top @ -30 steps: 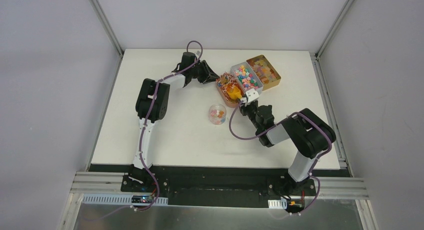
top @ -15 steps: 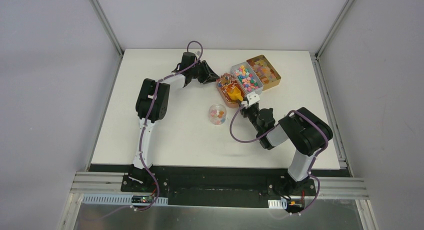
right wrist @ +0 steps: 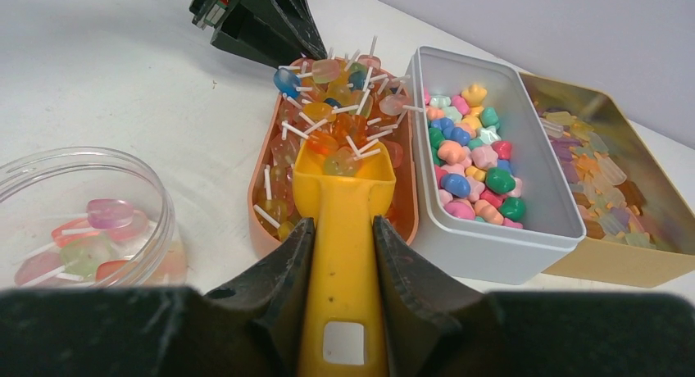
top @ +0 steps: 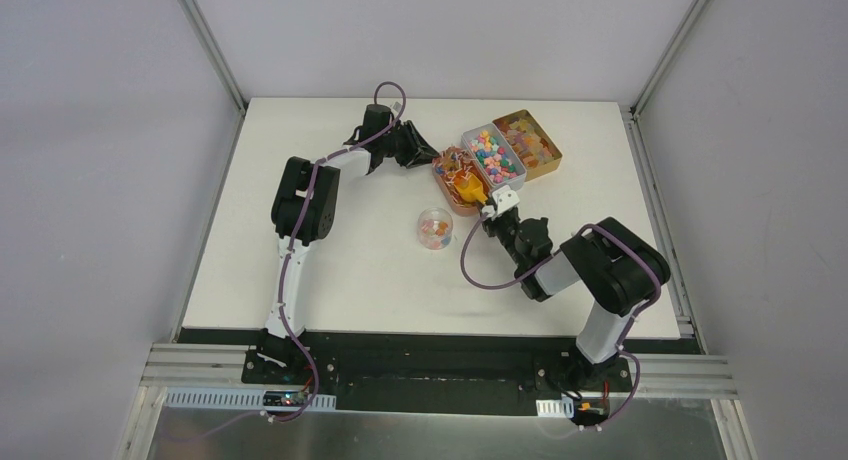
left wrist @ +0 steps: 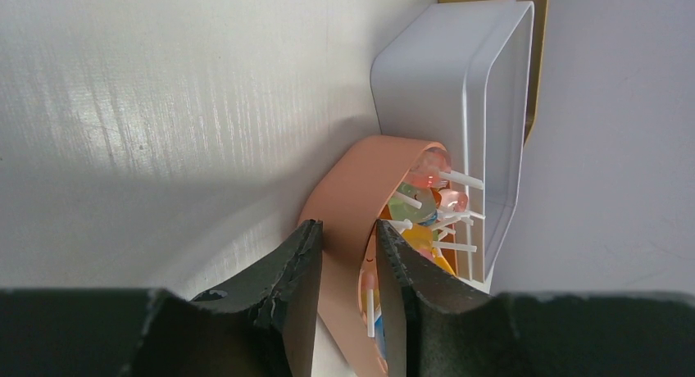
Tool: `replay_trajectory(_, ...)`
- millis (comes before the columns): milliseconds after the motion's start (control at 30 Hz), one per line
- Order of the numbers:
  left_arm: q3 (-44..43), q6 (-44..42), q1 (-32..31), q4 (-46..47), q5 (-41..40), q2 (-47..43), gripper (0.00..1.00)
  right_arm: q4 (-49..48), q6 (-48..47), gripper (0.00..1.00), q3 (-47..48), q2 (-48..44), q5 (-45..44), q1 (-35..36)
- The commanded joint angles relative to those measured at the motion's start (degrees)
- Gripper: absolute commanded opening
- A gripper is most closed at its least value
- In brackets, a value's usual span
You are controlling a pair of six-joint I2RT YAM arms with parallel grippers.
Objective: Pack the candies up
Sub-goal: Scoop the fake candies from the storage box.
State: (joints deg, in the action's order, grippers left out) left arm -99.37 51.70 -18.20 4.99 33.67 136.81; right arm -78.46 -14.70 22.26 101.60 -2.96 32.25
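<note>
The candies point(right wrist: 471, 160), tiny round sweets in mixed colours, fill a white tray point(right wrist: 492, 250), also in the top view point(top: 468, 140). My right gripper point(right wrist: 342, 223) is shut on the handle of the yellow scoop point(right wrist: 344, 188). The scoop's bowl rests among stick candies in a peach tray point(right wrist: 252, 198) left of the white tray. In the top view the right gripper point(top: 490, 206) is at the peach tray's near end, with the scoop point(top: 468, 187) over it. My left gripper point(left wrist: 347, 229) is shut on the peach tray's wall point(left wrist: 352, 188) at its far end point(top: 428, 158).
A gold tin point(top: 545, 145) of pastel jelly sweets stands right of the white tray, also in the right wrist view point(right wrist: 623, 262). A clear round tub point(top: 435, 227) with a few stick candies sits near-left of the peach tray, at the left of the right wrist view point(right wrist: 82, 160).
My right arm has drawn in a little and its wrist has shifted slightly, with the scoop still in the peach tray. The left arm has not moved.
</note>
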Motion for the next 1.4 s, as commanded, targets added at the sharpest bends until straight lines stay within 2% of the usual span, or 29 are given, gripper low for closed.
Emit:
replay_trajectory(0,-0.30,0.72,-1.41,1.97,2.98,0.03,0.32,-3.37,-0.83,0.00,-0.15,-3.51,2.10,0.53)
replay_trajectory(300,-0.47,0.58,-1.45,1.51,3.16,-0.49,0.36,-3.37,-1.16,0.00,-0.49,-4.54,2.39,0.54)
replay_trajectory(1000,-1.76,-0.39,-1.32,-0.45,3.15,-0.84,0.36,-3.39,-3.31,0.00,-2.31,-8.22,2.27,0.49)
replay_trajectory(1367,-2.32,-0.61,-1.32,-1.04,3.13,-1.02,0.36,-3.37,-5.10,0.00,-4.73,-13.39,0.76,0.49)
